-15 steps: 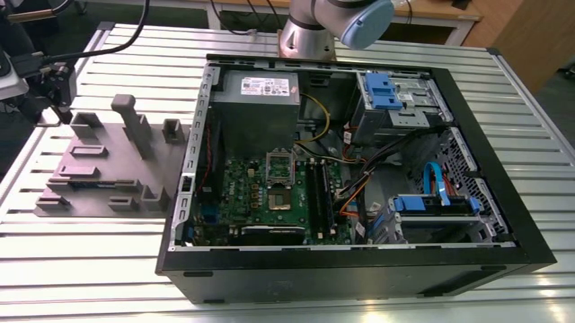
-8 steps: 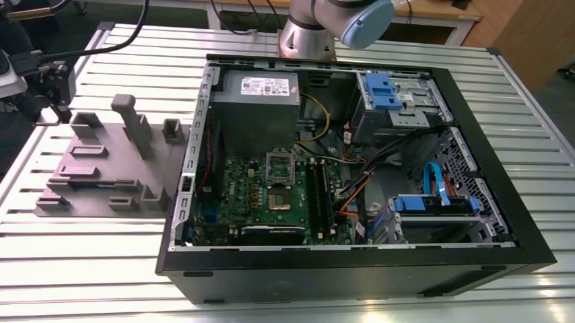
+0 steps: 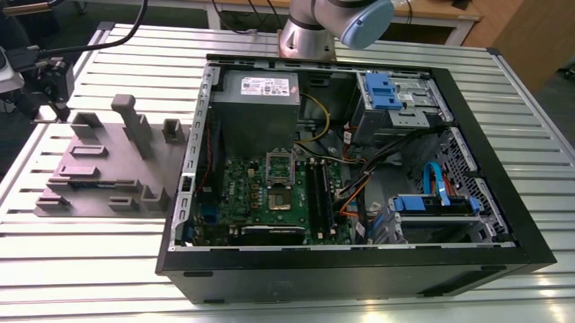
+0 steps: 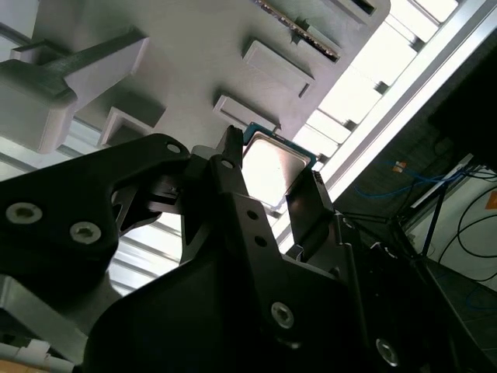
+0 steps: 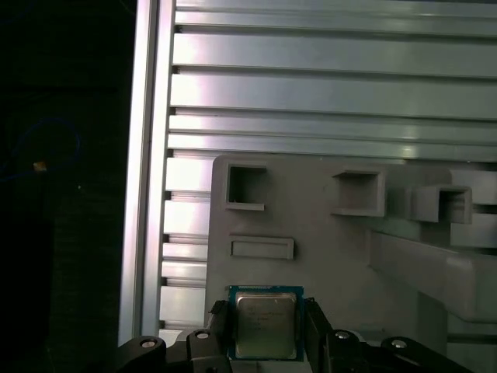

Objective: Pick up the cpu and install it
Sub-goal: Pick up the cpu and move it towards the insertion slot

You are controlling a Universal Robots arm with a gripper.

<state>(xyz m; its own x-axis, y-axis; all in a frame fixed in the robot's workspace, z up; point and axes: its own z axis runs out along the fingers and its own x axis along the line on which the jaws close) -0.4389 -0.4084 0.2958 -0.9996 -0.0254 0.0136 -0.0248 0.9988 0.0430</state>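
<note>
The cpu (image 5: 265, 325), a small square chip with a shiny metal top and a green rim, sits between my gripper's two black fingers. My gripper (image 5: 268, 330) is shut on it, one finger (image 5: 220, 326) against each of two opposite edges. In the second wrist view the cpu (image 4: 272, 165) is in my gripper (image 4: 273, 172) just over the edge of the mauve-grey tray (image 4: 194, 54). In the exterior view the gripper (image 3: 52, 84) hangs at the far left, above the tray (image 3: 99, 168). The socket (image 3: 279, 198) lies on the green board inside the open case.
The open black computer case (image 3: 359, 269) lies on the slatted metal table (image 3: 108, 249), right of the tray. Inside are a grey power-supply box (image 3: 256, 91), drive cages with blue clips (image 3: 386, 91) and loose cables. Raised blocks (image 3: 133, 121) stand on the tray. The arm's base (image 3: 310, 33) is behind the case.
</note>
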